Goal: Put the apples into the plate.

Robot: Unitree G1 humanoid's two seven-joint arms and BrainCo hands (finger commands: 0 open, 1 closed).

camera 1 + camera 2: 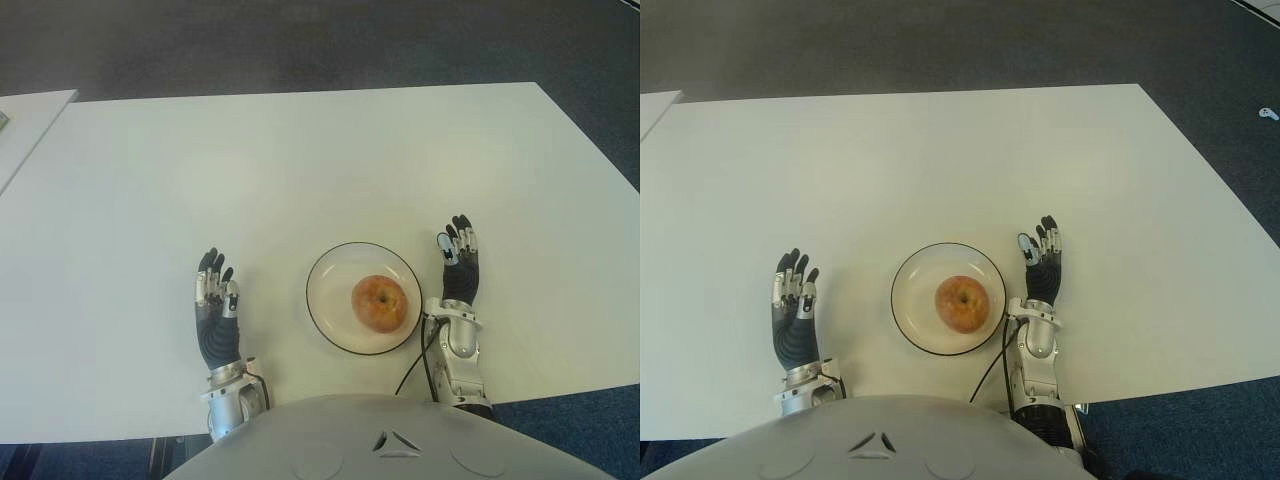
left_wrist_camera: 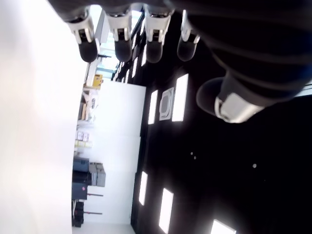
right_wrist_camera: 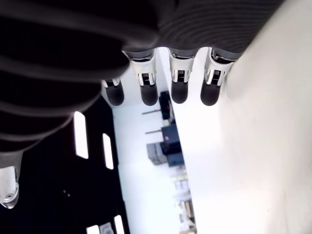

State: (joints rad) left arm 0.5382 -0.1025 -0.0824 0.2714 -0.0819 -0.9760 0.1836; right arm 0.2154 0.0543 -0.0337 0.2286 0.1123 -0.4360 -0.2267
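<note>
A red-yellow apple lies inside the white plate, which has a dark rim and stands near the front edge of the white table. My right hand shows just right of the plate, fingers straight and holding nothing. Left of the plate is my left hand, also flat with fingers extended and empty. In the wrist views the fingers of the left and the fingers of the right are stretched out with nothing between them.
A second white table's corner shows at the far left. Dark carpet surrounds the table. A black cable runs by my right wrist near the table's front edge.
</note>
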